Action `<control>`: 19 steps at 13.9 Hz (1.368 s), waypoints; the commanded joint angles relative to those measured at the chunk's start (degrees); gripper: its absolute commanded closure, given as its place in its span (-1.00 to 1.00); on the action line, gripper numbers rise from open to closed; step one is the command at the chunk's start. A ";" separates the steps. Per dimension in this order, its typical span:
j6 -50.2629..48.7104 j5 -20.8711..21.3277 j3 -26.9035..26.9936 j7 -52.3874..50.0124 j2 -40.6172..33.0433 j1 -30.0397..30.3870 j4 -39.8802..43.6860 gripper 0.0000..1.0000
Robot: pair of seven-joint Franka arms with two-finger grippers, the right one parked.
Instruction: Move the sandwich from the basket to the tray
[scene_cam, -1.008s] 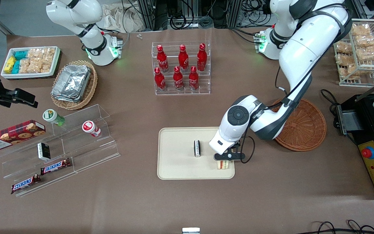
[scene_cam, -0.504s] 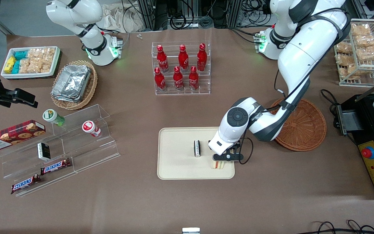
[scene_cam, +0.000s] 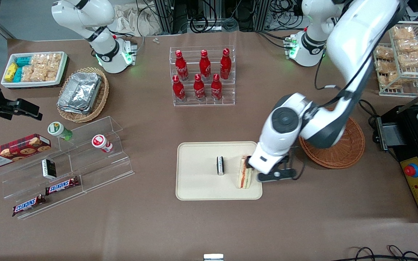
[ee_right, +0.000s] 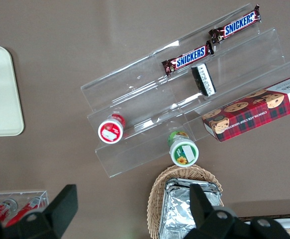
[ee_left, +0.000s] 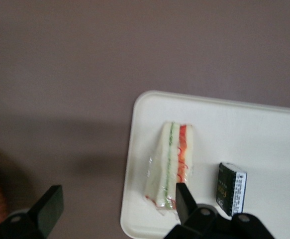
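So the brown tabletop (scene_cam: 151, 224) was pretty crowded. Biggest container of interest was the flat cream-beige rectangular tray (scene_cam: 198, 188) with rounded corners, sitting nearer the front camera than the clear rack of red bottles (scene_cam: 202, 76). It held two things: a small dark box with a white end (scene_cam: 220, 165) standing about mid-tray, and the triangular white-bread sandwich (scene_cam: 245, 173) with red-orange and green filling stripes, resting on the tray close to the edge toward the working arm's end. The wrist view showed the same sandwich (ee_left: 170, 169) standing on its edge just inside the tray's rim (ee_left: 135, 124), with the little box (ee_left: 231, 188) beside it but not touching.

Next in size, the round reddish-brown woven wicker basket (scene_cam: 343, 152) sat on the tabletop just beside the tray toward the working arm's end, partly covered by the arm; I couldn't see anything in the part that showed.

The left arm's black two-finger gripper (scene_cam: 263, 173) hung right at the tray's edge next to the sandwich, spread wide and holding nothing. In the wrist view its fingers (ee_left: 185, 199) were well apart, clear of the bread.
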 commanded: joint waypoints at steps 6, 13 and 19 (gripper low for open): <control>-27.26 -13.38 0.12 19.02 -16.12 8.89 7.76 -1.00; -34.42 -19.62 -0.23 30.63 -22.27 14.26 8.40 -1.00; -34.43 -23.55 2.23 38.86 -31.57 19.60 -2.12 -1.00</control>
